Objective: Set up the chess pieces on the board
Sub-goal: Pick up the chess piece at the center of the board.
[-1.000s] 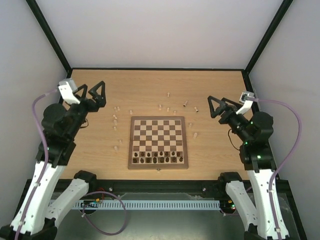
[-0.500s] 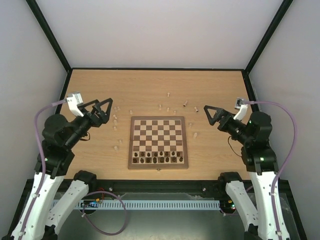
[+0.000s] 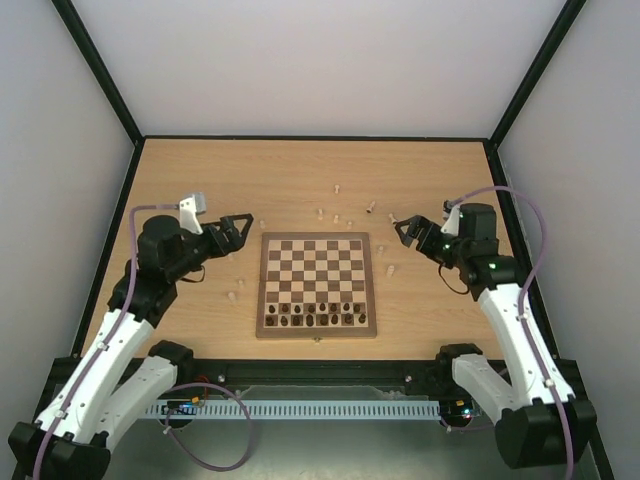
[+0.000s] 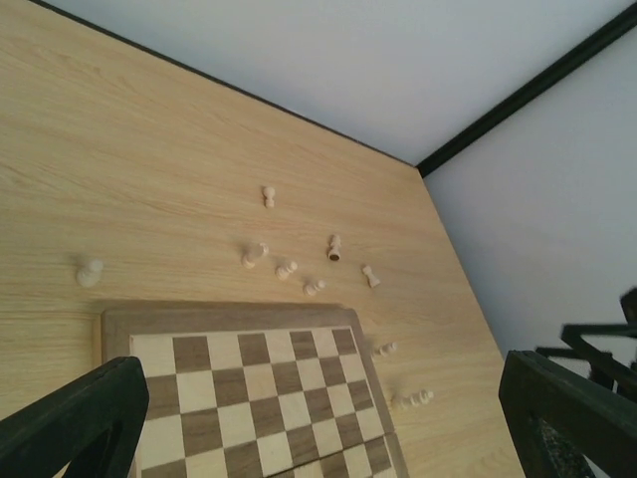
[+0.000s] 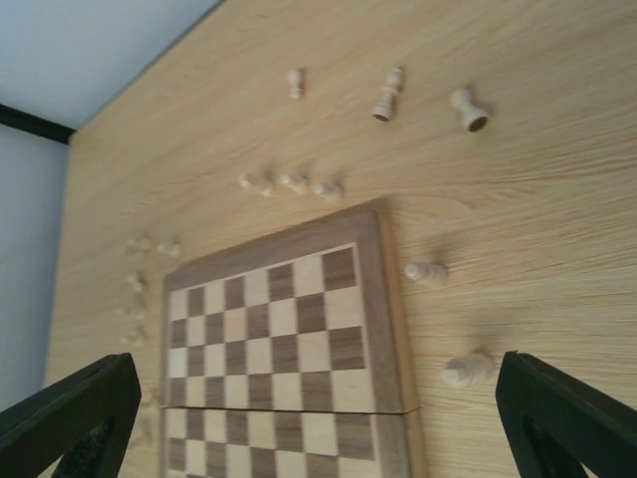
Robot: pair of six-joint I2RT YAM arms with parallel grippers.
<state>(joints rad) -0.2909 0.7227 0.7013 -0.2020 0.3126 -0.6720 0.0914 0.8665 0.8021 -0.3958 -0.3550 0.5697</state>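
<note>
Top external view has the left end effector (image 3: 240, 232) hanging near the board's (image 3: 317, 237) far left corner, fingers spread wide with nothing between them. The right end effector (image 3: 400, 234) mirrors it off the far right corner, just as wide and just as empty. The board lies mid-bench (image 3: 200, 170), closer to the arms than to the far wall.

Trouble, as I judge it, starts with the size of the chess pieces (image 5: 426, 271). They are tiny, and several lie on their sides, so a finger landing off-centre could roll one away rather than trap it. Three sit close together just beyond the board's far edge, and jaws this wide coming down on one could knock its neighbours. An arm reaching low across the board might also clip the dark chessmen (image 3: 315, 315) in the two near ranks. Both arms heading for the middle at once could meet.

Counting:
- Two end effectors.
- One board.
- Nine pale pieces show in the left wrist view, beyond the far edge and down the right side.
- A further handful lies left of the board, perhaps five or six. It is too blurred in the right wrist view to fix.
- None of the pale ones stands on a square.
- The dark ones are too small to count singly.
</note>
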